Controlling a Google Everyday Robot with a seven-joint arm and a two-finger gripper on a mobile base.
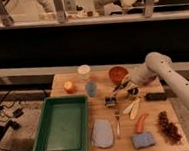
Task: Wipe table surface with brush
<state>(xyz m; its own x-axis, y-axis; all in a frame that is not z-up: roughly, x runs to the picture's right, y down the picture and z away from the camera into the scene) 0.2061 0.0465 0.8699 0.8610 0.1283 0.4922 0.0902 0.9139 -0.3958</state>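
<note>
Table surface point(101, 87): light-brown wood, centre to lower frame; no legible writing on any item.
Green tray point(64, 124): lower left.
Arm point(176, 82): white, enters from right edge, elbow high, forearm angled down-left.
Gripper point(123, 87): centre-right, just below the orange bowl point(117, 74); jaws closed on the brush handle.
Brush point(112, 98): slanted, head down on the surface at centre, above the fork point(117, 124).
Nearby: blue cup point(91, 87), white cup point(84, 71), orange fruit point(69, 86), black block point(155, 96), blue sponge point(143, 139).
</note>
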